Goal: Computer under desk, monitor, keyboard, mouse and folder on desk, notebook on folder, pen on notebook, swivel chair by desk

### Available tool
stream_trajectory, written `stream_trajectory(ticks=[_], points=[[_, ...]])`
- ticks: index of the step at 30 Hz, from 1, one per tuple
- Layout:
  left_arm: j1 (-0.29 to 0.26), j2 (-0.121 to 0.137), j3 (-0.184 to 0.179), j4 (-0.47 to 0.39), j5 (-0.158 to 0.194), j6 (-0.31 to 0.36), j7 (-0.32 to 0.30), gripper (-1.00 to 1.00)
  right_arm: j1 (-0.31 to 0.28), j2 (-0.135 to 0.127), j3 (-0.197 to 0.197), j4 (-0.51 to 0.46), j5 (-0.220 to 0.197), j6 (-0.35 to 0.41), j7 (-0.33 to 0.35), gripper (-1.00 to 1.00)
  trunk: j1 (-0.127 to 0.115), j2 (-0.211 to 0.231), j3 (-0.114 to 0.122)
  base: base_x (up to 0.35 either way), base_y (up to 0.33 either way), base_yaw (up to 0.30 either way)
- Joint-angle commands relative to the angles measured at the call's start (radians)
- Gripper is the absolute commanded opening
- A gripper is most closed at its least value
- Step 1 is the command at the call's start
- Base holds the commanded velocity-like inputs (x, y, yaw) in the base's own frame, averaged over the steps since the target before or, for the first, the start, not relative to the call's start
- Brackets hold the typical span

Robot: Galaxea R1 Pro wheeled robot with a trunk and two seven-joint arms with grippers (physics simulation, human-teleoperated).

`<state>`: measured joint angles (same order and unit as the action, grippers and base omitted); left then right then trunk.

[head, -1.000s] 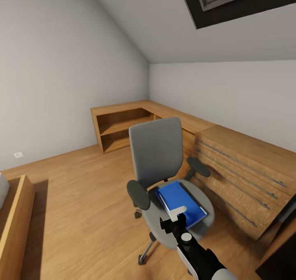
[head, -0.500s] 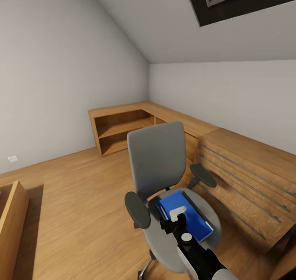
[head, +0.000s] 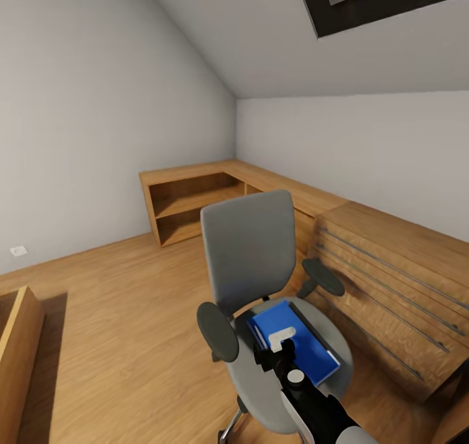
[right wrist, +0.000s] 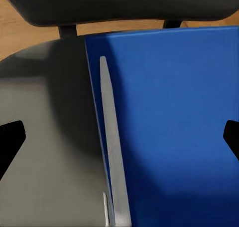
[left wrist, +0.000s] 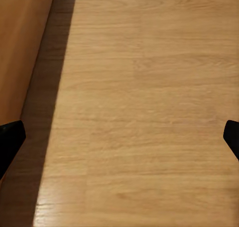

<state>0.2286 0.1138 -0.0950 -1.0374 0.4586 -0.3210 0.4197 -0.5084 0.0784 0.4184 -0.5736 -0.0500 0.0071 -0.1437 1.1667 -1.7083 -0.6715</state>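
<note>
A grey swivel chair [head: 247, 249] stands in the middle of the room, its backrest toward the far corner. The blue folder [head: 314, 351] lies flat on its seat. My right gripper [head: 277, 349] hangs just above the folder's near-left part. In the right wrist view the right gripper [right wrist: 119, 137] is open, its dark fingertips [right wrist: 10, 137] wide apart over the folder [right wrist: 174, 112], the folder's grey spine strip and the grey seat [right wrist: 45, 117]. My left gripper [left wrist: 119, 137] is open over bare wooden floor. The desk, monitor, keyboard, mouse, notebook and pen are out of view.
A low wooden shelf unit [head: 189, 203] runs along the far walls into the corner. A wooden chest with drawer rails [head: 391, 281] stands close to the chair's right. A wooden furniture edge [head: 16, 346] is at the left, also beside my left gripper [left wrist: 20, 47].
The whole picture has shifted: the camera came a little nearer the chair, which now sits larger and lower in view. The right gripper stays over the folder; for the last half second almost nothing moved.
</note>
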Motion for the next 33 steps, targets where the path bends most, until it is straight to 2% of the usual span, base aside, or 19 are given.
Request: stream_trajectory(ticks=[1, 28, 33], points=[[0.000, 0.001, -0.005, -0.001, 0.009, -0.006, 0.005, 1.00, -0.001, -0.001, 0.007, 0.002, -0.005, 0.001, -0.008, 1.00, 0.004, -0.008, -0.004, 0.000, 0.000, 0.000], [0.000, 0.001, -0.005, -0.001, 0.009, -0.006, 0.005, 1.00, -0.001, 0.000, 0.003, 0.028, -0.006, 0.008, -0.008, 1.00, 0.107, -0.197, -0.089, 0.000, 0.000, 0.000], [0.000, 0.001, -0.005, -0.001, 0.009, -0.006, 0.005, 1.00, -0.001, -0.001, 0.001, 0.040, -0.007, 0.008, -0.010, 1.00, 0.107, -0.197, -0.089, 0.000, 0.000, 0.000]])
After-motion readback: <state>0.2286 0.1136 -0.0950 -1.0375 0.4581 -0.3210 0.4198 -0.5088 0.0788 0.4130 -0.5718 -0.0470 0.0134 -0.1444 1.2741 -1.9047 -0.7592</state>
